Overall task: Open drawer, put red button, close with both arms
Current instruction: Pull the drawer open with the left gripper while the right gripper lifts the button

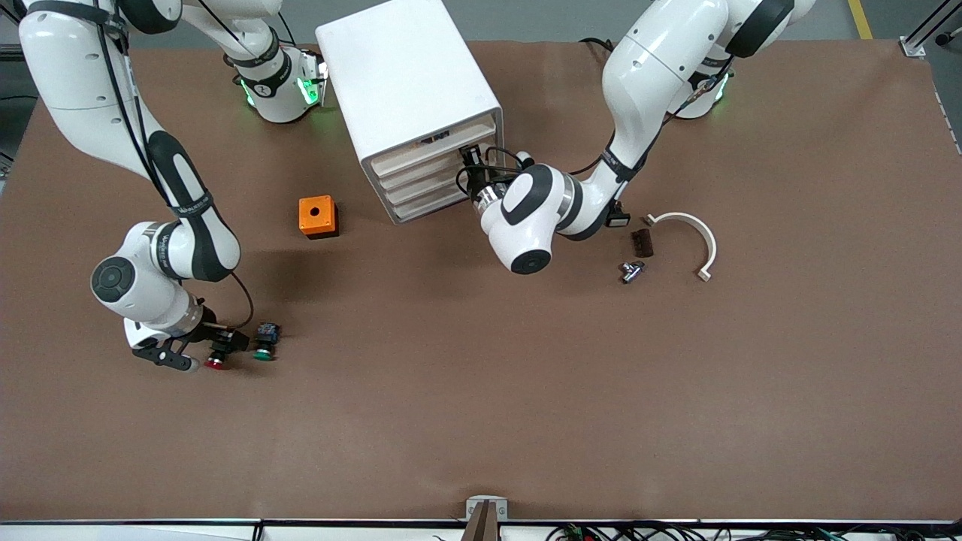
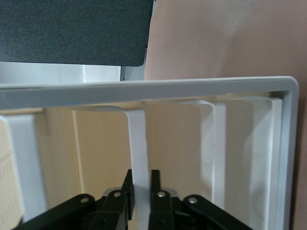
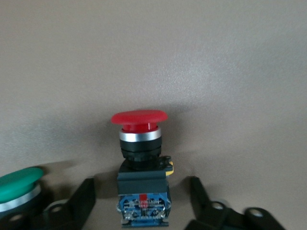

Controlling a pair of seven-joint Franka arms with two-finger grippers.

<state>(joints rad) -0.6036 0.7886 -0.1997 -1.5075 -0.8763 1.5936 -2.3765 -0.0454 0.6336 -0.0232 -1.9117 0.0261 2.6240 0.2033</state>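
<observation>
While the white drawer cabinet (image 1: 409, 90) is standing near the arms' bases, its stacked drawers are facing the left arm's end of the table, and the left gripper (image 1: 472, 161) is reaching into the front of the upper drawers. In the left wrist view, the left gripper's fingers (image 2: 156, 189) are clamping a thin white vertical handle strip (image 2: 139, 158), one finger on each side and touching it. The top drawer is showing something dark inside in the front view.

Nearer to the front camera, toward the right arm's end, the right gripper (image 1: 197, 353) is sitting low at the table surface with the red button (image 1: 216, 359) between its spread fingers. In the right wrist view, the red button (image 3: 140, 158) is lying on its side on the table, red cap pointing away from the gripper, and the fingers (image 3: 79, 203) are standing apart from its black body on both sides, not gripping it. The green button (image 1: 264, 342) is lying just beside the red one.

An orange box (image 1: 317, 216) with a hole in its top is resting on the brown table (image 1: 481, 391) beside the cabinet. Toward the left arm's end, a curved white bracket (image 1: 695, 240), a small dark block (image 1: 641, 243) and a small metal fitting (image 1: 632, 270) are lying near one another. Grey floor is showing along the top edge of the front view.
</observation>
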